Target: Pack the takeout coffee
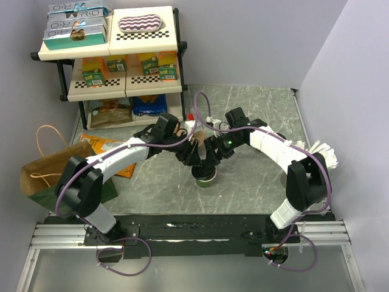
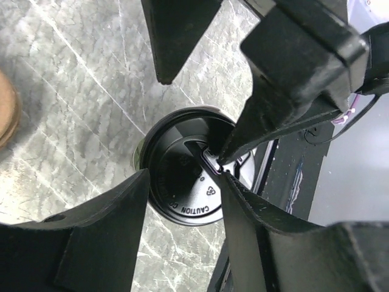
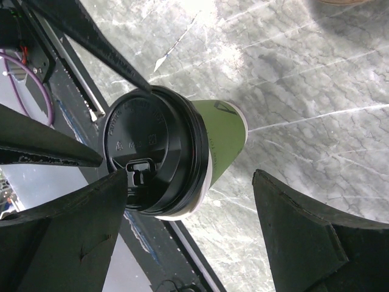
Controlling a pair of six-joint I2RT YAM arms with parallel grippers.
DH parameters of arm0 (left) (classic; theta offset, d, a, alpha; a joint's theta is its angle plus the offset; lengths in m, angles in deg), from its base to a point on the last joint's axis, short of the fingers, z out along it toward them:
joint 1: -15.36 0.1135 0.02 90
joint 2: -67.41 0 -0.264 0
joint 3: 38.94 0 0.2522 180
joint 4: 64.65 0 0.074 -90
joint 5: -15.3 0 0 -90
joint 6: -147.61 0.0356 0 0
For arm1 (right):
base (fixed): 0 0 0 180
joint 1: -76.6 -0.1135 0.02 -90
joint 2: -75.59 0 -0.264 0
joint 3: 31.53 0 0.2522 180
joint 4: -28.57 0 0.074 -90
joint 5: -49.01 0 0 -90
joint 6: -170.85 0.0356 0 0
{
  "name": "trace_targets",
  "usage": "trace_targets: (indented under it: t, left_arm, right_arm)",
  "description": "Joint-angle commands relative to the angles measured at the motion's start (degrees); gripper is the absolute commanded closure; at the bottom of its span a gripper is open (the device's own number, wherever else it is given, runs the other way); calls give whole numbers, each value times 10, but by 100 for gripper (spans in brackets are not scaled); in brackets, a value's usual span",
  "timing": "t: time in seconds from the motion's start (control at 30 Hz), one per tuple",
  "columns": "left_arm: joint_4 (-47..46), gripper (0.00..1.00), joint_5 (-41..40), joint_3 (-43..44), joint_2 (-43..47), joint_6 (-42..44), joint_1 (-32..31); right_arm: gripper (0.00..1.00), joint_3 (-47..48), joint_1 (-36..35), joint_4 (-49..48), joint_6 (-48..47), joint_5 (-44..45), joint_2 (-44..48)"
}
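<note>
The takeout coffee (image 3: 225, 131) stands upright on the grey marble counter (image 3: 316, 73), about midway between left and right and towards the near side, with its black lid (image 3: 146, 134) on top. Both arms meet right above it. The left gripper (image 2: 182, 182) has its jaws about half open, tips at the lid's rim, with no clear grip on it. The right gripper (image 3: 188, 176) has jaws spread wide and holds nothing; one tip seems to rest by the sip tab. The step looks like seating the lid. Next, one pair of jaws would need to close on the cup's body and carry it level to the brown paper bag (image 1: 45, 167) at the left
</note>
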Motion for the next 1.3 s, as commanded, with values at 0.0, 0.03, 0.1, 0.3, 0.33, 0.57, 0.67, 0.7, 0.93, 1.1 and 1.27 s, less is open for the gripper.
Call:
trace_targets:
  t: [0.0, 0.03, 0.1, 0.3, 0.33, 0.57, 0.67, 0.7, 0.93, 1.1, 1.27]
  left_arm:
    - [1, 45, -2, -4, 25, -1, -4]
    - [3, 45, -3, -7, 25, 2, -4]
    - [7, 46, -11, -10, 32, 1, -3]
    - [2, 49, -1, -15, 32, 0, -3]
    - [0, 50, 5, -15, 32, -1, -3]
    - [-5, 50, 24, -10, 21, 1, -4]
    - [-10, 50, 36, -8, 16, -3, -6]
    - [-10, 50, 39, -8, 16, -2, -8]
    - [-10, 50, 44, -10, 10, 1, -14]
    - [-14, 51, 38, -10, 10, -1, -17]
    - [-9, 49, 25, -13, 10, 5, -17]
  right_arm:
    - [11, 10, -5, 7, -5, 4, 16]
    - [11, 9, -5, 7, -5, 4, 18]
    - [11, 8, -5, 9, -7, 7, 20]
    - [11, 5, -4, 16, -14, 16, 26]
    - [11, 5, -4, 18, -14, 18, 29]
    - [12, 2, -5, 31, -24, 31, 37]
    - [12, -3, -5, 33, -27, 36, 43]
    - [12, -4, -4, 34, -28, 37, 44]
    - [12, -9, -4, 37, -32, 38, 51]
    - [12, -12, -4, 37, -32, 36, 47]
    - [12, -10, -4, 29, -28, 31, 41]
